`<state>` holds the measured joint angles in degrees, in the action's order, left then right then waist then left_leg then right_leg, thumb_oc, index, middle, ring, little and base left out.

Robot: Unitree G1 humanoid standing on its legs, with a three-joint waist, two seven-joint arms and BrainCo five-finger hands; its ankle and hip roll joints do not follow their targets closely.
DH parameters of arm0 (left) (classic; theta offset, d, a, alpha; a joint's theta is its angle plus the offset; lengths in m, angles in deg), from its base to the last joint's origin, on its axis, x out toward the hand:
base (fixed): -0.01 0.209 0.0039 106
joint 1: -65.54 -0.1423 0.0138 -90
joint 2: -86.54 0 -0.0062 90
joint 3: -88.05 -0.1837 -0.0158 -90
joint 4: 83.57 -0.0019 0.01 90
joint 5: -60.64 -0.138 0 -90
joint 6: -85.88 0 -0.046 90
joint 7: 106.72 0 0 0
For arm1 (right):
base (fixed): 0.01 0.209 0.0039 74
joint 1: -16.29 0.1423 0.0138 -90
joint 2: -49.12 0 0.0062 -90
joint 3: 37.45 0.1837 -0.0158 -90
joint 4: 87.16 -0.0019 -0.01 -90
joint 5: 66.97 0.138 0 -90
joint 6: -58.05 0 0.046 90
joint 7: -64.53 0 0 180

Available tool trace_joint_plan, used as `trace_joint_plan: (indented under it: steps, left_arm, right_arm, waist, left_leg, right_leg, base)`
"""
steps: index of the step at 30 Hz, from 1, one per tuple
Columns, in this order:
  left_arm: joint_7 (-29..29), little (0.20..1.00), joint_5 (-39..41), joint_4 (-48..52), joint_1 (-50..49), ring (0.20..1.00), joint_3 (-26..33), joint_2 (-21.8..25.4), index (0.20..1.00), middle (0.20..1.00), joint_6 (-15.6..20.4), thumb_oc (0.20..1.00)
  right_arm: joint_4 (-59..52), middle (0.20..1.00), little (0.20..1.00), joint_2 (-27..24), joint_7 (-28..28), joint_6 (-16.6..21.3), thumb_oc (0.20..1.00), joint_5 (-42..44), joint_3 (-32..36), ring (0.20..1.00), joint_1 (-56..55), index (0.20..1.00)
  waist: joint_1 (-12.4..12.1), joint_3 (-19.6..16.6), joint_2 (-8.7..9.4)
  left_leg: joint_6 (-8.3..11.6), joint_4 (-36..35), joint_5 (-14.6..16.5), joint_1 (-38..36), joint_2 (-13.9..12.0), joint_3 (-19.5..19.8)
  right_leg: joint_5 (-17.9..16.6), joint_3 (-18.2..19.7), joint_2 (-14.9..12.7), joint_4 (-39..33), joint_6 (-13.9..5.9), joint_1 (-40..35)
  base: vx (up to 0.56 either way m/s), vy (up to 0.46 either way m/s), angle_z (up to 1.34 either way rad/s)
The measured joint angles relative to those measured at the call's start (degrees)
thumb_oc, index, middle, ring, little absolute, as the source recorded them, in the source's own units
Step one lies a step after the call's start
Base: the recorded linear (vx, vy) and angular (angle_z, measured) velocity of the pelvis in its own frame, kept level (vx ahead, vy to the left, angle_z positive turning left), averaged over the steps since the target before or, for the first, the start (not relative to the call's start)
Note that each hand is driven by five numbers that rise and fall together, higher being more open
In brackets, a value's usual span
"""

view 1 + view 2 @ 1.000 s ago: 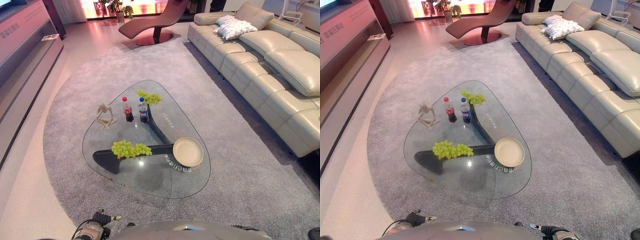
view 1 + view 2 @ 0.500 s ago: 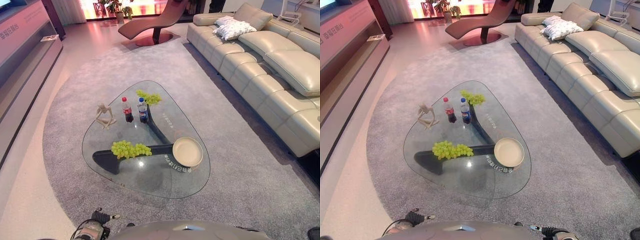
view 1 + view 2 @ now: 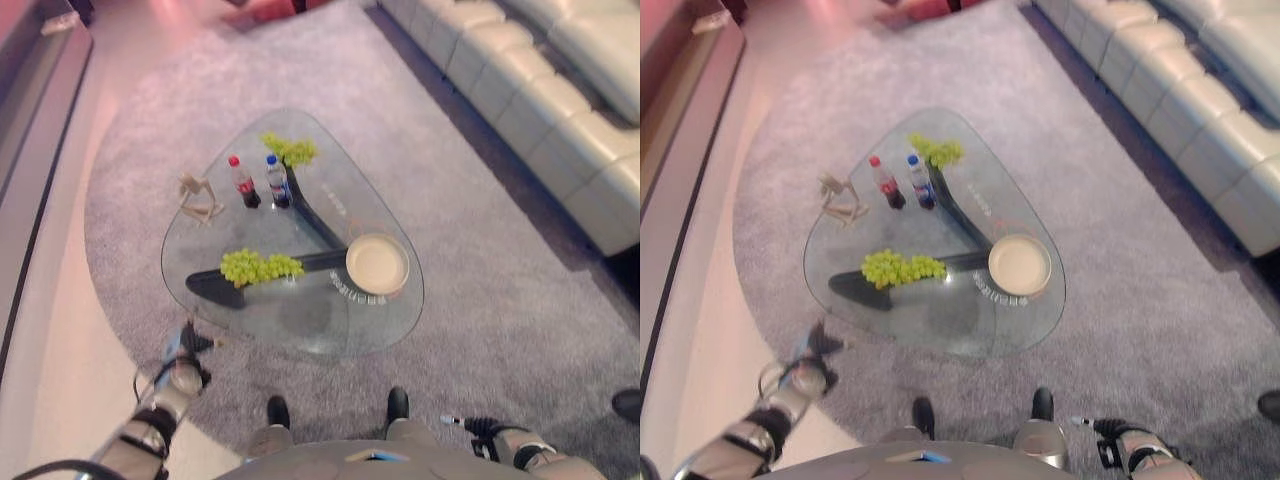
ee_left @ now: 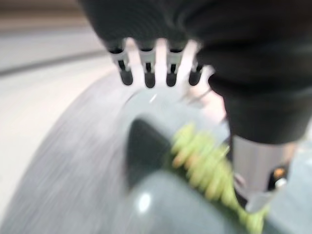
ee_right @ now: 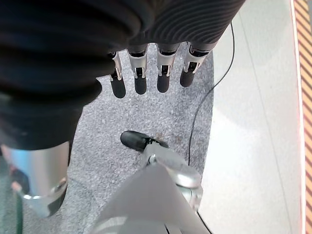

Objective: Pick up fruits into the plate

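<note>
On the glass coffee table (image 3: 300,330) ahead of me, a grape bunch (image 3: 258,266) lies left of the plate (image 3: 377,263). Behind them stand two bottles (image 3: 257,181), a figurine (image 3: 198,197) to their left, another grape bunch (image 3: 289,150) behind. A sofa (image 3: 560,110) runs along the right.

Clear glass table (image 3: 300,330) with a glossy top on a dark, matt base (image 3: 215,290), set on rough grey pile carpet (image 3: 480,300).
A smooth cream plate (image 3: 377,264), waxy green grapes (image 3: 258,266), two clear plastic bottles (image 3: 256,181); beside them a sofa (image 3: 560,120) in smooth, pale leather-like upholstery and a polished hard floor (image 3: 60,330).
</note>
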<state>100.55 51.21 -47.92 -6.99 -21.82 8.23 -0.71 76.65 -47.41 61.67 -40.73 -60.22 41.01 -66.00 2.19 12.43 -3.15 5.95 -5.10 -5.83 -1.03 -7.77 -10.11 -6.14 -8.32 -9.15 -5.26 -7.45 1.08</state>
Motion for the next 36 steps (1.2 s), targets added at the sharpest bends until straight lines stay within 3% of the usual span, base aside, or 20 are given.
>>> trace_joint_plan:
  steps: [5, 11, 17, 23, 29, 36]
  left_arm:
    - [2.5, 1.0, -9.1, 2.0, 11.2, 1.0, -4.7, 7.1, 1.0, 1.0, 0.2, 1.0]
    - [2.6, 1.0, -13.3, 1.0, 18.7, 1.0, -5.9, 9.3, 1.0, 1.0, 0.1, 1.0]
    - [1.2, 1.0, -15.4, -5.2, 30.5, 1.0, -10.8, 11.0, 1.0, 1.0, 0.3, 1.0]
    - [-2.1, 1.0, -15.4, -6.1, 32.8, 1.0, -13.0, 11.2, 1.0, 1.0, 0.4, 1.0]
    - [-5.2, 1.0, -14.0, -8.4, 35.6, 1.0, -16.7, 11.3, 1.0, 1.0, -1.0, 1.0]
    - [-4.9, 1.0, -13.0, -10.0, 39.0, 1.0, -17.0, 11.3, 1.0, 1.0, -2.1, 1.0]
  right_arm:
    - [-2.3, 1.0, 1.0, -1.9, -0.1, 2.6, 1.0, 1.6, -2.5, 1.0, 5.0, 1.0]
    - [-3.9, 1.0, 1.0, -4.0, -0.7, 4.8, 1.0, 2.7, -3.0, 1.0, 6.9, 1.0]
    - [-4.1, 1.0, 1.0, -4.2, -1.1, 5.1, 1.0, 4.0, -4.8, 1.0, 11.5, 1.0]
    - [-4.3, 1.0, 1.0, -4.2, -0.7, 5.1, 1.0, 4.2, -5.0, 1.0, 11.9, 1.0]
    - [-4.6, 1.0, 1.0, -5.2, 0.0, 5.2, 1.0, 5.1, -5.0, 1.0, 13.1, 1.0]
    - [-4.9, 1.0, 1.0, -6.1, 0.5, 5.5, 1.0, 6.5, -5.0, 1.0, 13.4, 1.0]
  waist:
    - [1.6, 5.5, -0.16]
    - [2.9, 10.7, 0.22]
    - [4.3, 17.2, 2.36]
    - [4.8, 17.8, 2.37]
    - [5.5, 17.8, 2.34]
    - [6.1, 17.9, 2.36]
  left_leg:
    - [-0.12, 0.0, -1.0, 3.7, 0.0, -0.4]
    - [0.02, 0.0, -1.1, 5.1, -0.1, -0.9]
    - [0.05, 2.8, -1.1, 10.1, -0.2, -0.7]
    - [0.01, 4.1, -1.1, 13.7, -0.1, -0.7]
    - [-0.32, 8.0, -1.3, 22.3, -0.1, -0.7]
    - [-0.69, 14.8, -0.5, 31.9, -0.1, 0.4]
  right_leg:
    - [-1.2, 0.4, 0.0, 0.0, 0.16, 3.9]
    - [-1.3, 1.1, 0.2, 0.0, 0.23, 5.7]
    - [-1.3, 0.9, -0.2, 3.7, 0.24, 10.9]
    - [-1.2, 1.4, -0.4, 5.6, 0.21, 15.1]
    - [-0.9, 2.9, -0.8, 10.4, 0.4, 24.5]
    - [3.3, 4.0, -1.8, 21.4, 1.04, 35.8]
  base:
    - [-0.11, 0.048, -0.06]
    - [-0.09, -0.013, -0.04]
    - [-0.06, 0.002, 0.01]
    - [0.0, 0.014, -0.02]
    - [0.0, 0.012, -0.02]
    - [0.01, 0.015, 0.05]
